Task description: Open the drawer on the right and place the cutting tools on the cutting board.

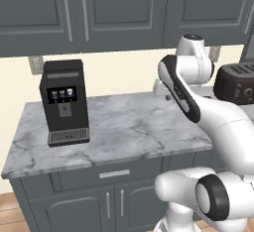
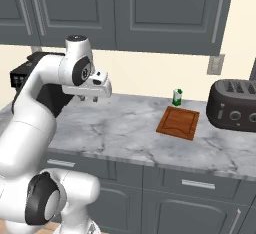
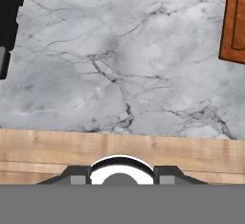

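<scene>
The cutting board (image 2: 178, 123) is a reddish-brown wooden board lying flat on the marble counter (image 2: 120, 128), left of the toaster; its edge (image 3: 234, 24) also shows at the right of the hand view. The drawer (image 2: 197, 183) on the right is a slate-grey front with a silver handle under the counter edge, and it is shut. The cutting tools are hidden. My gripper (image 2: 95, 97) hangs above the counter's left part, pointing down, well left of the board. Its fingertips (image 3: 76, 175) stand apart with nothing between them, and the gripper (image 3: 119, 175) is open.
A small green-and-white bottle (image 2: 177, 97) stands just behind the board. A black toaster (image 2: 234, 105) sits at the counter's right end and a black coffee machine (image 1: 64, 102) at its left. Grey wall cabinets (image 2: 150, 13) hang above. Another drawer (image 1: 114, 174) sits under the left part.
</scene>
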You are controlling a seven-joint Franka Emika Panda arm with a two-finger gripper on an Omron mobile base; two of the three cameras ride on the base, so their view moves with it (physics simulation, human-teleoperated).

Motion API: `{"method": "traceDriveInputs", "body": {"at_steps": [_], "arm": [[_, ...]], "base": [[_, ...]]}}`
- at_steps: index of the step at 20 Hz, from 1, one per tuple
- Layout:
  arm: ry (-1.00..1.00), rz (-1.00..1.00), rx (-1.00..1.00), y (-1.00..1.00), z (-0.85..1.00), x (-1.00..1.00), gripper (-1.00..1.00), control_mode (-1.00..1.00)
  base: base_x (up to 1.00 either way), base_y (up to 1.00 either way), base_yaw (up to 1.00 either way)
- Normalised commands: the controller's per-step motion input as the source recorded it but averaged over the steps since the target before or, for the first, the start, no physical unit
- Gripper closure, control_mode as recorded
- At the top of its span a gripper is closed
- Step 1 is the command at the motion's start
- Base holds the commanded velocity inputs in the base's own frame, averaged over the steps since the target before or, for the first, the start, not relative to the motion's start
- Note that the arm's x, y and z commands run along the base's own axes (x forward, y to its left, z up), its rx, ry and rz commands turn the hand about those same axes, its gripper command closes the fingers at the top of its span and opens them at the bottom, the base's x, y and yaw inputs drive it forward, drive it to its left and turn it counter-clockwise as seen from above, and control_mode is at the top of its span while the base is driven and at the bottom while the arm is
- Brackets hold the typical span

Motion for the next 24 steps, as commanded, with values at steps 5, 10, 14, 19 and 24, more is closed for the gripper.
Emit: {"method": "traceDriveInputs", "body": {"at_steps": [5,10,14,19,24], "arm": [[0.0,0.0,0.0,-0.24,-0.23,-0.19,-1.0,-1.0],[-0.01,0.0,0.05,-0.48,-0.55,-0.29,-1.0,-1.0],[0.0,-0.02,0.0,-0.29,-0.41,-0.09,-1.0,-1.0],[0.0,-0.14,0.0,-0.25,-0.29,0.04,-1.0,-1.0],[0.0,-0.24,0.0,-0.32,-0.36,0.16,-1.0,-1.0]], "base": [[0.0,0.0,0.0],[0.0,0.0,0.0],[0.0,0.0,0.0],[0.0,0.0,0.0],[0.0,0.0,0.0]]}}
